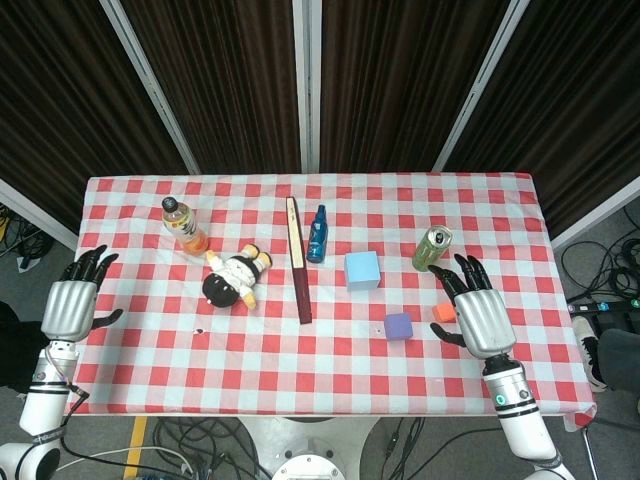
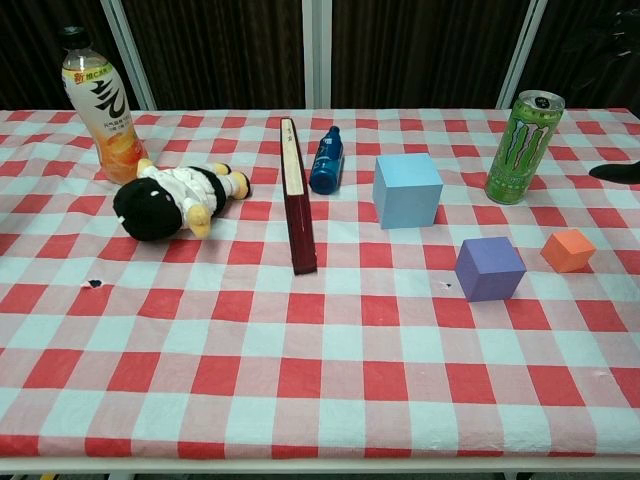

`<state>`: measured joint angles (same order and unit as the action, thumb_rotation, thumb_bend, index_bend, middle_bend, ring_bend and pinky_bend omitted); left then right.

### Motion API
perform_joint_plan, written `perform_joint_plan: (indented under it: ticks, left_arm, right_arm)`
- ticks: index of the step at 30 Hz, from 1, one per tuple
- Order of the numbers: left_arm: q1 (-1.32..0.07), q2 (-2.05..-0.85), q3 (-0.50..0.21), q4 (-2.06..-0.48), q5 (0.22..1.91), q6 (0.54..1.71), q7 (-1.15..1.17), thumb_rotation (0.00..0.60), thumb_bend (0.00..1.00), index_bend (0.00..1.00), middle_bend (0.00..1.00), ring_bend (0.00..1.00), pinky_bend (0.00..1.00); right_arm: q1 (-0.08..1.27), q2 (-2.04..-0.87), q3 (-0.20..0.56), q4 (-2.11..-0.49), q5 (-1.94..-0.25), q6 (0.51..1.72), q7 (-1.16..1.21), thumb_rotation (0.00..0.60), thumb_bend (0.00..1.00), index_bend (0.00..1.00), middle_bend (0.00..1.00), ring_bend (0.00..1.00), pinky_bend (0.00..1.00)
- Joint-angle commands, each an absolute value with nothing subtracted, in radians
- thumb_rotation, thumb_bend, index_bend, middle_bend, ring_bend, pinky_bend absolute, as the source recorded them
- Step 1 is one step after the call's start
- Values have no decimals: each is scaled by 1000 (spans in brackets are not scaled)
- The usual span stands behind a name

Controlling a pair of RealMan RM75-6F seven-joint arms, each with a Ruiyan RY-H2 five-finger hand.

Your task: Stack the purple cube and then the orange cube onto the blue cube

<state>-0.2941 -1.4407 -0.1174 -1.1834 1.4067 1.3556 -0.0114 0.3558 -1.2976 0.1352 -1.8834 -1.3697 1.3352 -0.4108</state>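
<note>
The light blue cube [image 1: 362,269] [image 2: 407,190] stands right of the table's middle. A smaller purple cube [image 1: 398,326] [image 2: 489,268] sits in front of it, to the right. Further right lies the small orange cube [image 1: 444,312] [image 2: 567,250], partly hidden by my right hand in the head view. My right hand [image 1: 479,311] hovers just right of the orange cube, fingers spread, holding nothing; only a dark fingertip [image 2: 618,172] shows in the chest view. My left hand [image 1: 74,303] is open at the table's left edge, far from the cubes.
A green can [image 1: 431,248] [image 2: 523,147] stands behind the right hand. A dark red book [image 1: 297,260] [image 2: 296,195], a blue bottle [image 1: 317,234] [image 2: 326,160], a plush doll [image 1: 236,277] [image 2: 176,200] and an orange drink bottle [image 1: 183,225] [image 2: 104,112] are on the checkered tablecloth [image 1: 250,350].
</note>
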Motion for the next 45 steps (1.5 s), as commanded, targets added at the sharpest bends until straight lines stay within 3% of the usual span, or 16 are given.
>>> perform_joint_plan:
  ticks: [1,10,20,30,45]
  left_arm:
    - [-295,-1438,-118,-1186,1403,1347,-22,600,86,206,179,128,233]
    - [-297,-1433,-110,-1194,1418,1346,-30,600,86,206,179,128,233]
    - [-295,-1425,-116,-1202,1406,1340,-38,600,86,206,180,127,232]
    - [-290,-1424,-128,-1191,1373,1324,-43,600,86,206,180,127,233]
    - [-286,-1431,-141,-1158,1349,1313,-70,600,86,206,179,127,233]
  right_arm:
    - [355,-1296,133,-1882,-1369,1333,-412,600,63,151,257,38,0]
    - [373,-1282,135,-1910,-1375,1311,-450,600,63,151,259,39,0]
    - [475,-1245,124,-1894,-1241,1109,-589,600,64,151,262,41,0]
    - [575,-1312,113,-1802,-1100,947,-600,600,65,151,262,41,0]
    - [630,-1395,68,-1691,-1068,928,-625,600,89,151,288,43,0]
